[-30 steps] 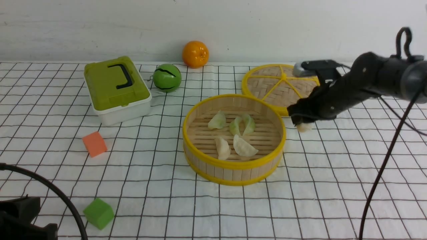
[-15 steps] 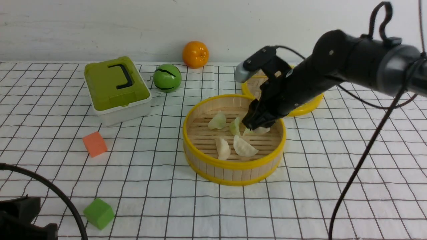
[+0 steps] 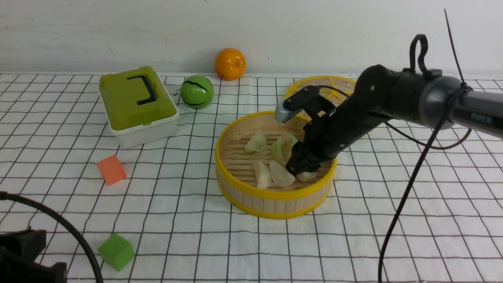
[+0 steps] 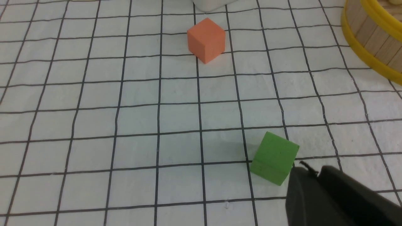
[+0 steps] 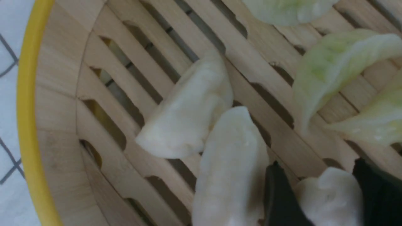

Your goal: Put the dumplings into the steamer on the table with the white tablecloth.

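Right arm (image 3: 393,102) reaching leftward and tilting down into steamer (image 3: 275,196), right gripper (image 3: 304,171) sitting low at near-right of slatted floor, jaws pinching sixth dumpling (image 5: 329,197). Half second ago gripper hovering higher, farther back; now lowered. Five dumplings (image 3: 271,157) lying inside. Left gripper (image 4: 333,197) idling by green cube (image 4: 274,158), jaws shut.
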### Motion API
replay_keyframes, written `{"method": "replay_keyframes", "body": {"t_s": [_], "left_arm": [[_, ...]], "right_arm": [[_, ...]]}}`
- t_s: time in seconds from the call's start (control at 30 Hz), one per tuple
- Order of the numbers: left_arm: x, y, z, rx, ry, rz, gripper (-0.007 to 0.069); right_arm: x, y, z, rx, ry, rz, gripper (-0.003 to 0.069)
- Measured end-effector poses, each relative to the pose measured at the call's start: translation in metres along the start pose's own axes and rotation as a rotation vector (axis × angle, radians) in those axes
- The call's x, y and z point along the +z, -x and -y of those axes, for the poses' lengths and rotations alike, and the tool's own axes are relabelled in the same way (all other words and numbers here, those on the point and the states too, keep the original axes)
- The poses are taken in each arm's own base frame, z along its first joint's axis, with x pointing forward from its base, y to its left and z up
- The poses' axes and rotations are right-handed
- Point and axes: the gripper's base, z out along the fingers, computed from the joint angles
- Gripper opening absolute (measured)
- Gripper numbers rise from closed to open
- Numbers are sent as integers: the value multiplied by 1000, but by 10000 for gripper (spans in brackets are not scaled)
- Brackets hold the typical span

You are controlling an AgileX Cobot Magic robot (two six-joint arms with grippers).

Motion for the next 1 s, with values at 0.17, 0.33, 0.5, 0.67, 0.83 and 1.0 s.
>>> {"method": "replay_keyframes", "body": {"t_s": [0.17,0.33,0.5,0.67,0.83,1.0], "left_arm": [[0,0,0,0,0,0,64],[0,0,0,2,1,1,71],[0,1,0,9,4,6,74],[0,1,-1,15,6,10,76],[0,1,-1,15,6,10,79],[0,1,-1,17,7,11,84]], "right_arm": [[0,0,0,46,-2,5,384],[-11,6,-2,80,-8,30,407],[-59,24,-11,33,-40,118,341],[-136,36,-26,-8,-101,198,195],[-232,28,-36,-43,-267,253,16],[-329,-8,-44,71,-485,322,-20]]}}
